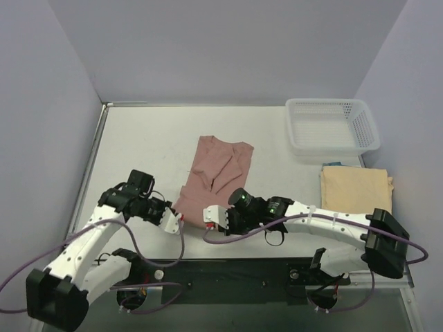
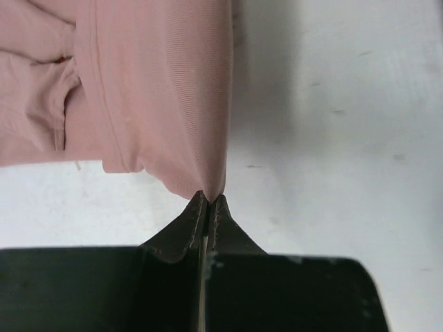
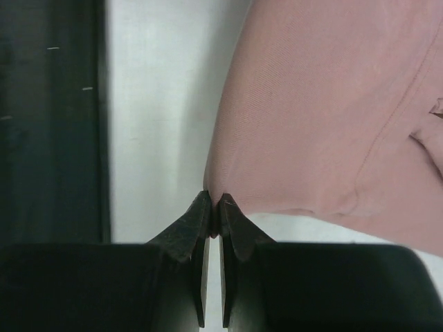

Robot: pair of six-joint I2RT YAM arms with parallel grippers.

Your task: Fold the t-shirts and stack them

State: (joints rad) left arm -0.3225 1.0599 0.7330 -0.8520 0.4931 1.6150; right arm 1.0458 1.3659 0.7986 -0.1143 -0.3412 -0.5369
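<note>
A dusty pink t-shirt (image 1: pixel 216 173) lies partly folded in the middle of the table. My left gripper (image 1: pixel 178 218) is shut on its near left corner; in the left wrist view the fingertips (image 2: pixel 209 199) pinch a point of pink t-shirt (image 2: pixel 166 90). My right gripper (image 1: pixel 208 216) is shut on the near right corner, where the pink t-shirt (image 3: pixel 332 117) bunches between the jaws at my gripper's tip (image 3: pixel 215 200). A pale tan t-shirt (image 1: pixel 356 188) lies folded flat at the right.
A white mesh basket (image 1: pixel 332 126) stands at the back right, just behind the tan t-shirt. The table's dark front edge (image 1: pixel 228 266) runs close in front of both grippers. Purple walls close in the left, back and right sides.
</note>
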